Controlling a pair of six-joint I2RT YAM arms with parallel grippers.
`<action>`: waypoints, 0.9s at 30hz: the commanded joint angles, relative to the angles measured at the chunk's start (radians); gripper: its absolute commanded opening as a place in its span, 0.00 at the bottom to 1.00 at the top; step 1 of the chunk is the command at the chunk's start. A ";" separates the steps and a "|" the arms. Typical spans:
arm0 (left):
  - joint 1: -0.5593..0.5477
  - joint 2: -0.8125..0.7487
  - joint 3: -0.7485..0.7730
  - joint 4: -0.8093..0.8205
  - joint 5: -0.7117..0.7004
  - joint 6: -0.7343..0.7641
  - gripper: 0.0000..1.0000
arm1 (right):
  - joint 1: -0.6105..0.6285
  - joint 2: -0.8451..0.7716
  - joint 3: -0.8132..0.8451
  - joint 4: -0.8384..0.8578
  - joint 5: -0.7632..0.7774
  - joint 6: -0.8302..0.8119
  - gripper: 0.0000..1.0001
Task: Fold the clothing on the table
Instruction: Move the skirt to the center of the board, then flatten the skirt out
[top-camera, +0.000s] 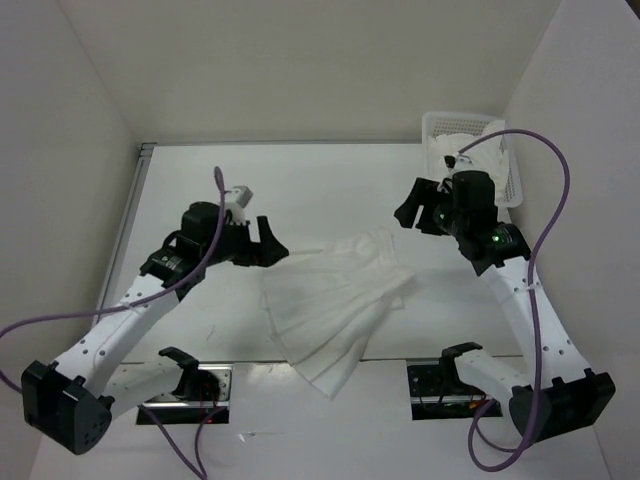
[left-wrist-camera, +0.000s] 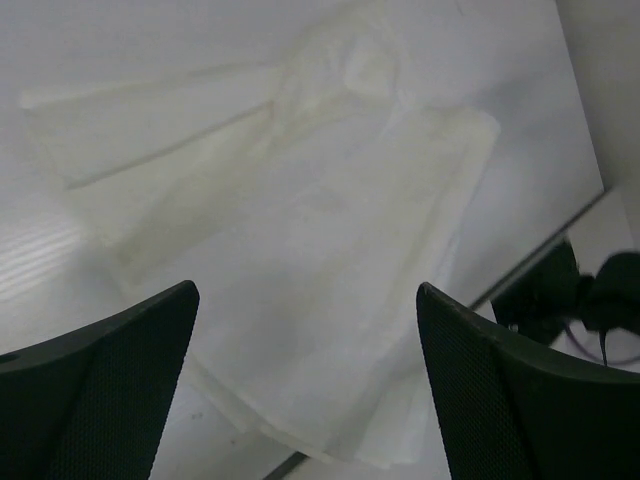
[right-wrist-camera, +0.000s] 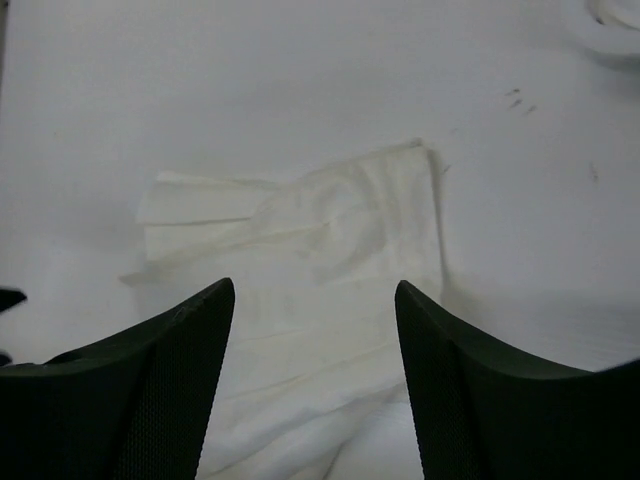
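1. Clothing (top-camera: 335, 300) lies flat mid-worktop (top-camera: 300, 180), partly doubled, with its layers fanned at the near end.
2. Its long axis runs diagonally, from the far-right corner down towards the near edge between the arm bases.
3. Left end effector (top-camera: 270, 240): jaws spread wide, nothing held. It sits just beside the far-left edge, with the cloth to its right.
4. Right end effector (top-camera: 408, 205): jaws wide, empty. It sits just off the far-right corner, with the cloth to its left and nearer us.
5. We judge both arms about equally near, each suited to its own far corner for a fold across that axis.
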 joint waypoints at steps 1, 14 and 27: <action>-0.157 0.066 0.019 0.063 0.070 -0.026 0.94 | 0.006 -0.012 -0.052 -0.045 0.234 0.032 0.69; -0.689 0.446 0.249 0.099 -0.462 -0.035 0.94 | 0.006 -0.113 -0.065 -0.046 0.379 0.095 0.68; -0.726 0.816 0.478 0.336 -0.683 0.238 0.94 | -0.043 -0.205 -0.089 -0.097 0.382 0.115 0.68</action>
